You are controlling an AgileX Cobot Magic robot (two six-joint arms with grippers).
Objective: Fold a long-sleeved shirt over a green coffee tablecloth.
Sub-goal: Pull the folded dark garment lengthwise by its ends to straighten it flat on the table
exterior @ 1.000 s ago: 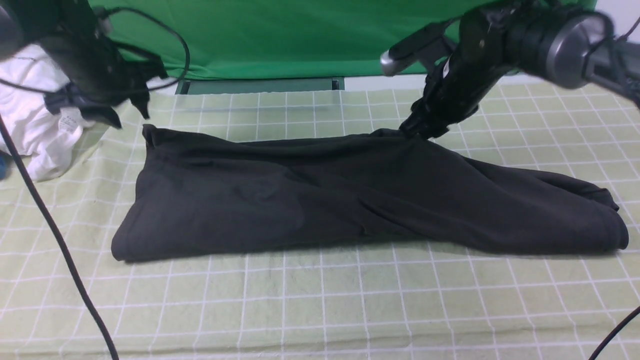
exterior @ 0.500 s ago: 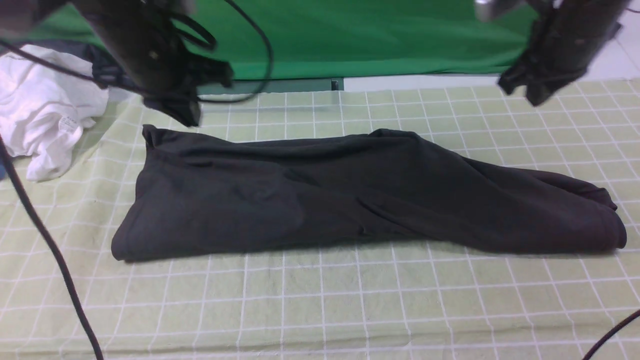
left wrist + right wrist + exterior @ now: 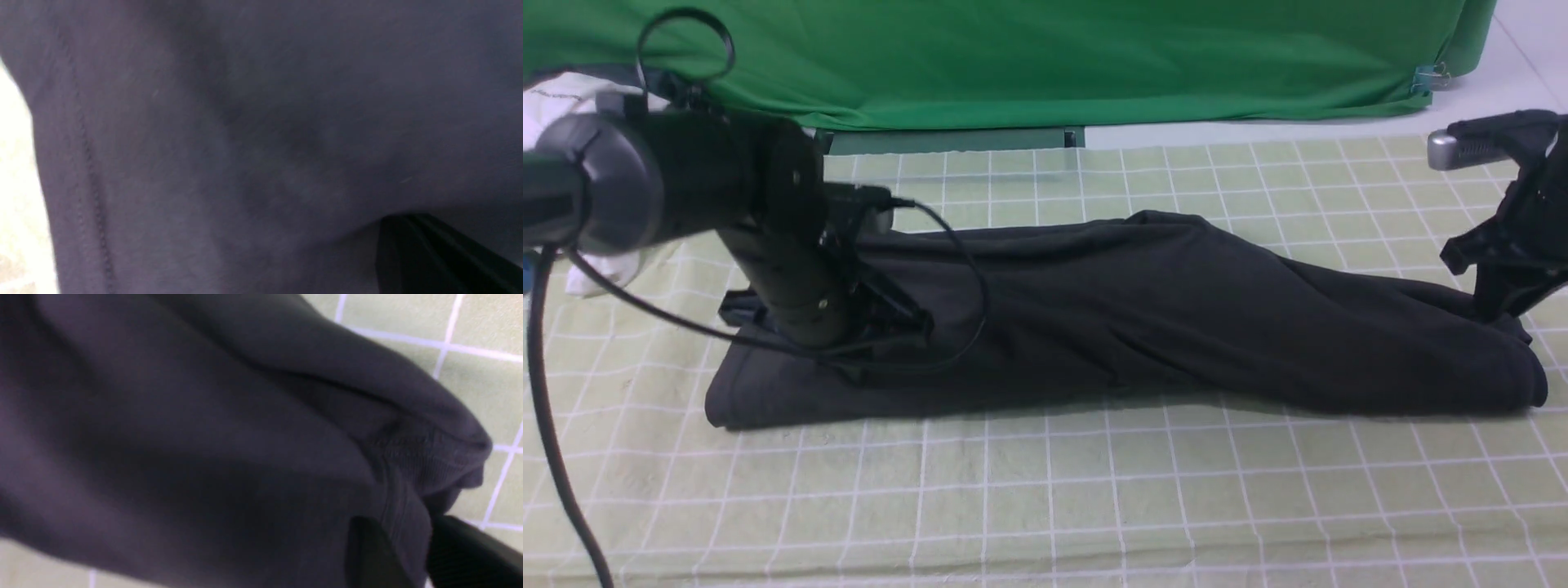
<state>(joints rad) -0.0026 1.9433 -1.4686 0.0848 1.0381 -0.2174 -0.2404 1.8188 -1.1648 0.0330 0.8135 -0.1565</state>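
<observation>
long-sleeved shirt [image 3: 1143,318] ends now being reached | left gripper [image 3: 882,339] pressed together on shirt | right gripper [image 3: 1499,306] state unclear | cross-fold being started

No readable text, label or logo anywhere; shirt [image 3: 1176,318] shows plain black.

Count: one black shirt [image 3: 1143,310], folded into a long band. One pale green checked tablecloth [image 3: 1045,490] under it. One bright green backdrop cloth [image 3: 1054,57] at the far edge. One white garment [image 3: 556,90], far left, mostly hidden. Two robot arms: one left [image 3: 686,196], one right [image 3: 1515,220]. Two black cables [image 3: 547,441] [image 3: 968,269], left side.
</observation>
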